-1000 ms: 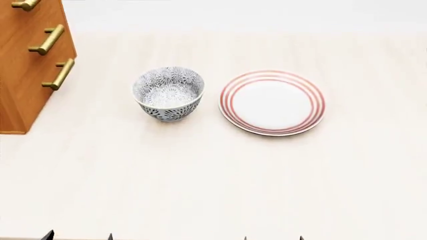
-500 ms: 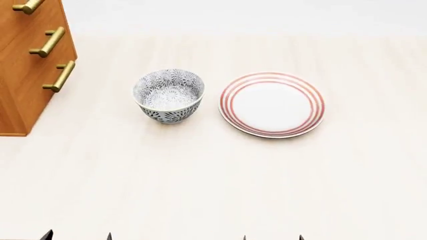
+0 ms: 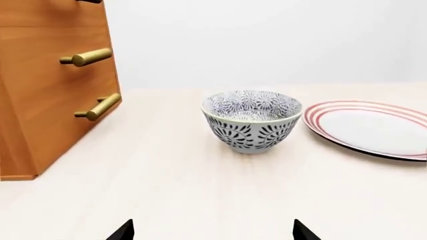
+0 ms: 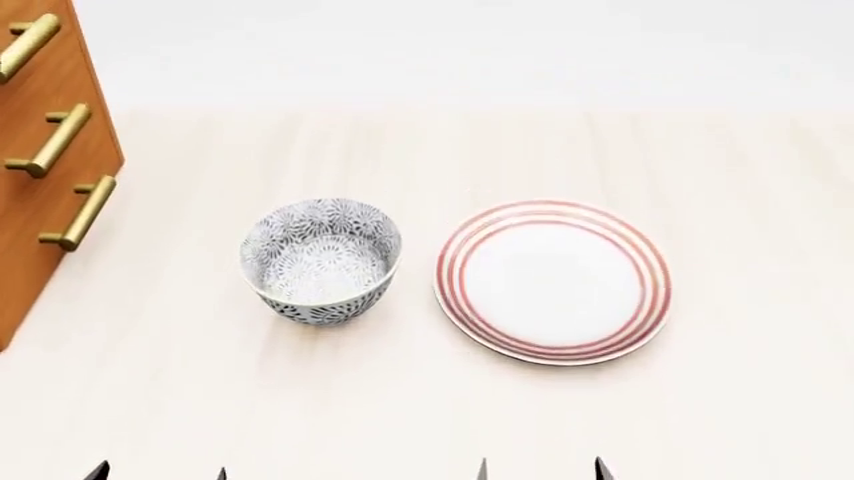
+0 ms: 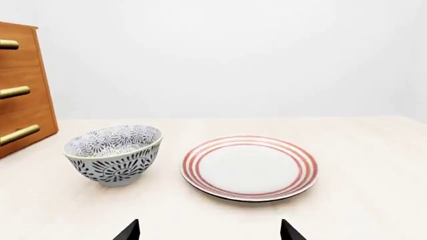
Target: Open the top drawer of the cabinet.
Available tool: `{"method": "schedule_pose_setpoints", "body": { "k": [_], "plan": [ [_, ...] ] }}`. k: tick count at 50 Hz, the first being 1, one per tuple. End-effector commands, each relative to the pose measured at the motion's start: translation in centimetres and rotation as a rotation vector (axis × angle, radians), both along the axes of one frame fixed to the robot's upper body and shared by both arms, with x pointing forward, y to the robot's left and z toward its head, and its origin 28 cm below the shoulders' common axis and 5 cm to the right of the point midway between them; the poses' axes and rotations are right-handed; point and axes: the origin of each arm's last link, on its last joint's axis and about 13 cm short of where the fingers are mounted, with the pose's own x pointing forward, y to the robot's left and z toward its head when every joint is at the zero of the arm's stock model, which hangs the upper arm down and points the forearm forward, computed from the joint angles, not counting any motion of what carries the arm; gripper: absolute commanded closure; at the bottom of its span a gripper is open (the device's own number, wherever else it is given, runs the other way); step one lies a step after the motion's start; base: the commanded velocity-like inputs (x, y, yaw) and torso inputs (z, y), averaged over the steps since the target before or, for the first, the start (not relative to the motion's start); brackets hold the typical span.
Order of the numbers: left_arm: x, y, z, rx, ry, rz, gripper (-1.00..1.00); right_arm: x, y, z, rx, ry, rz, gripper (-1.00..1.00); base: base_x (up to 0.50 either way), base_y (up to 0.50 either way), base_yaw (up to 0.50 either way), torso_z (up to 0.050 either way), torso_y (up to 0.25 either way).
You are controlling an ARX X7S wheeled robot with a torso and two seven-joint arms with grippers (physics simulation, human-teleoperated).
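Black fingertips of the left hand (image 4: pixel 156 472) and right hand (image 4: pixel 541 469) sit spread, both released and empty, at the near desk (image 4: pixel 427 420) edge. Bowl (image 4: pixel 320 262) and plate (image 4: pixel 553 280) have slid nearer in view as the body moved forward; reaching hasn't begun. One bowl, one plate, one cabinet (image 4: pixel 40 170), three handles showing; the top drawer (image 4: pixel 27 45) sits far left, shut.

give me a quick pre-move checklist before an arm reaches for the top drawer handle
1. Top drawer shut, front flush with the cabinet: ok.
2. Its handle in view and unobstructed: ok in the right wrist view.
3. Left tool open: ok, tips spread apart.
4. Right tool open: ok.
5. Bowl and plate apart from the cabinet: ok.
6. Either tool near the handle: not ok, both far off.
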Motion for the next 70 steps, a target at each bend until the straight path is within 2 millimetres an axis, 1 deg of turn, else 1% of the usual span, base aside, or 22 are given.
{"method": "schedule_pose_setpoints", "body": {
  "k": [1,45,53,70],
  "plan": [
    [0.02,0.01,0.22,-0.021,-0.010,-0.001,-1.00,0.05,-0.03,0.24,0.014,-0.021,0.006,-1.00,0.50,0.00,0.00,0.000,0.000],
    [-0.15,-0.14,-0.01,-0.016,-0.005,-0.012,-1.00,-0.03,0.03,0.30,0.031,-0.029,0.009,-1.00,0.50,0.00,0.00,0.000,0.000],
    [-0.15,-0.15,0.01,-0.016,-0.005,-0.014,-1.00,-0.07,0.06,0.35,0.030,-0.049,0.017,-1.00,0.00,0.00,0.00,0.000,0.000],
    [-0.06,-0.14,-0.13,-0.013,-0.007,-0.014,-1.00,-0.05,0.02,0.29,0.014,-0.042,0.010,-1.00,0.00,0.49,0.00,0.000,0.000]
  ]
}}
